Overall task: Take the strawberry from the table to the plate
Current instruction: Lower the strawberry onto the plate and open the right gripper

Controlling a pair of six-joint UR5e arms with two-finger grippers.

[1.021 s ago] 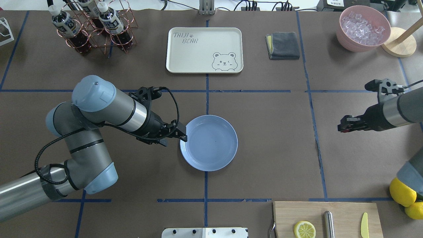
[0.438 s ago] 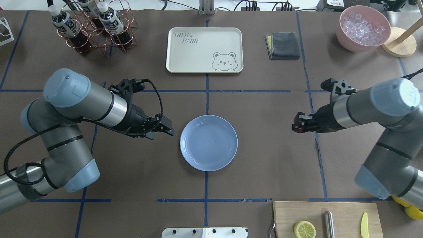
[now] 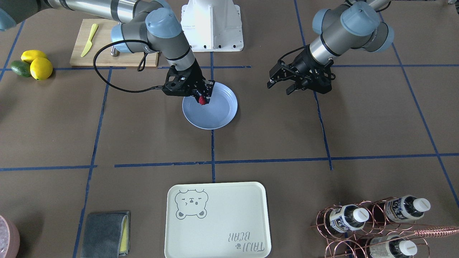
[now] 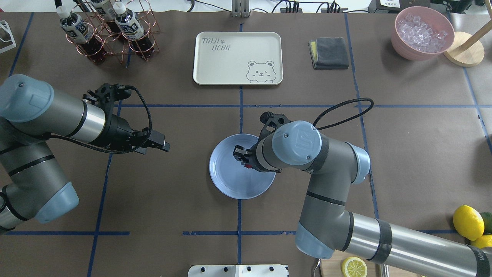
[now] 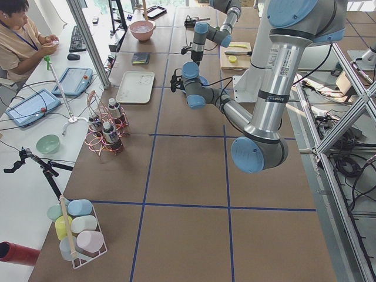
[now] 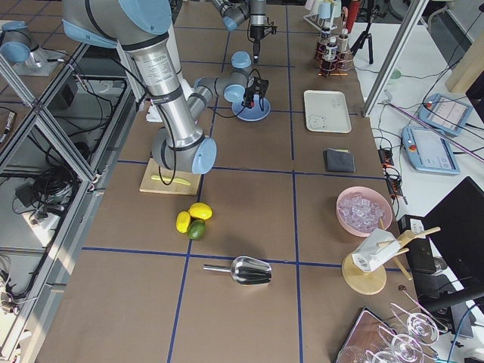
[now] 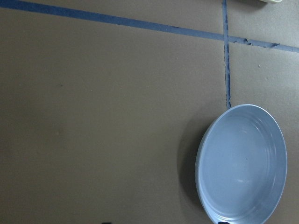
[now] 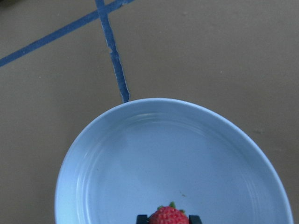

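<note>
Strawberry (image 3: pixel 203 100) tight in right gripper (image 3: pixel 202 97)

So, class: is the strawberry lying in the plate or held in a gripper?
Held. The right gripper is shut on the strawberry above the plate; whether it touches the plate's surface, cannot tell.

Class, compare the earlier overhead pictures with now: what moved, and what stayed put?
The right gripper, shut on the strawberry throughout, swung in from the right to above the plate. The left gripper, open, drew back leftward from the plate's rim. Nothing was let go. Plate, tray and bottles stayed put.
</note>
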